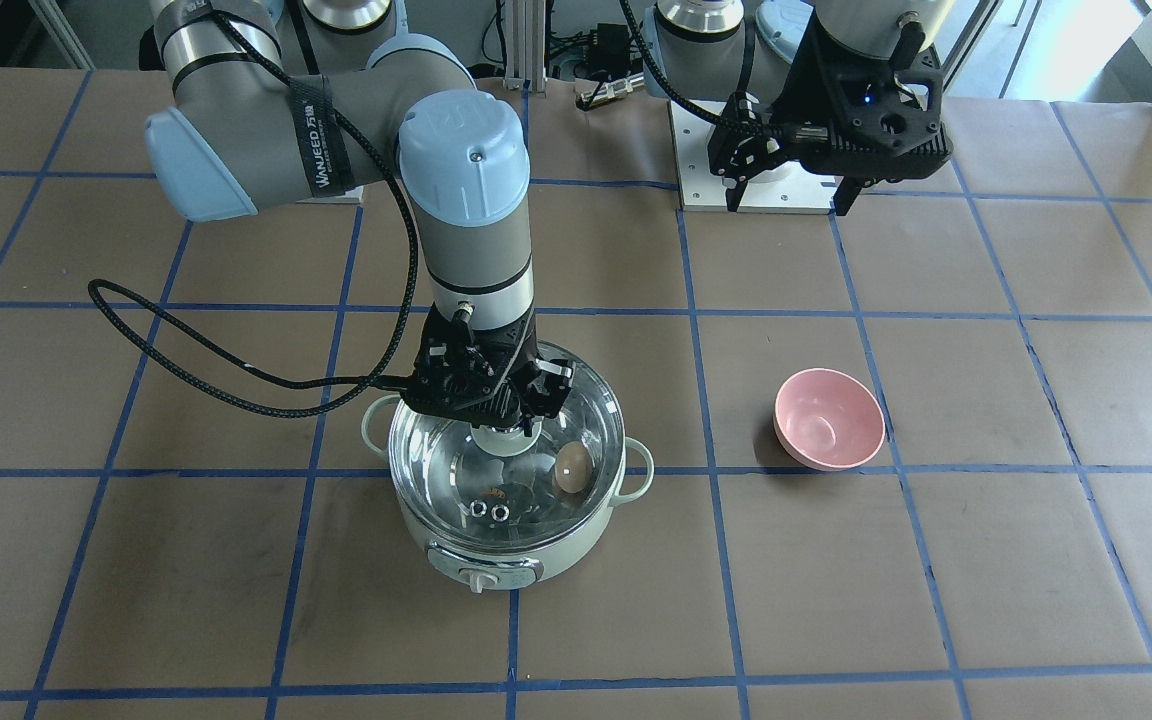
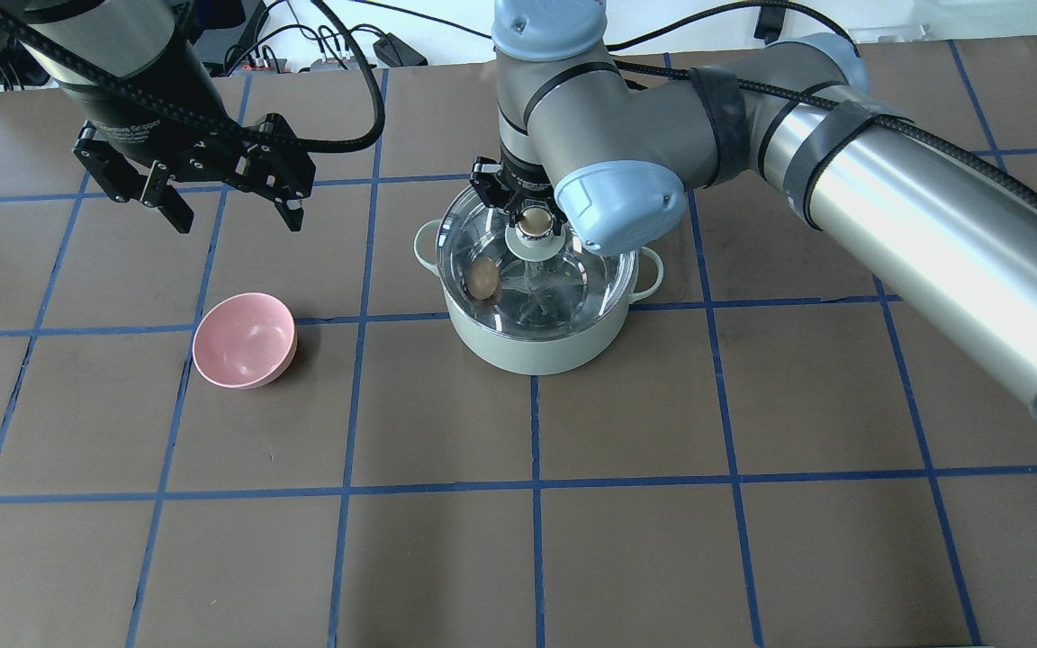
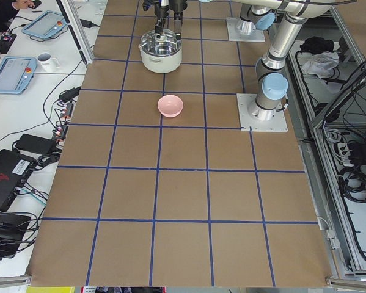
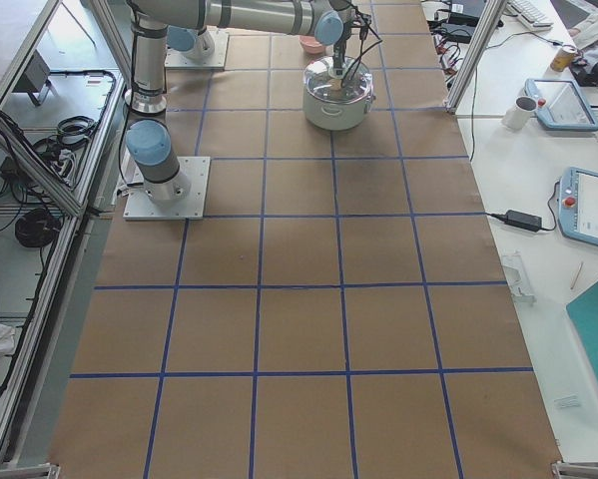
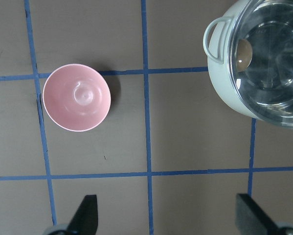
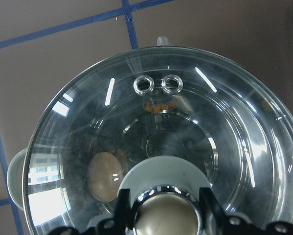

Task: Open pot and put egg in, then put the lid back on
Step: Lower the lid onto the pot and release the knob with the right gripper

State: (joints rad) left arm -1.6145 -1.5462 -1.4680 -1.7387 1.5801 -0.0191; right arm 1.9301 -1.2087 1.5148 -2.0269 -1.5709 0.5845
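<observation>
The mint-green pot stands mid-table with the clear glass lid resting on its rim. The tan egg lies inside on the steel bottom, seen through the glass; it also shows in the overhead view and the right wrist view. My right gripper reaches straight down onto the lid. Its fingers press on both sides of the tan knob. My left gripper hangs open and empty above the table, well away from the pot.
An empty pink bowl sits on the table beside the pot, also in the left wrist view. The right arm's black cable loops over the table beside the pot. Blue tape lines grid the brown table.
</observation>
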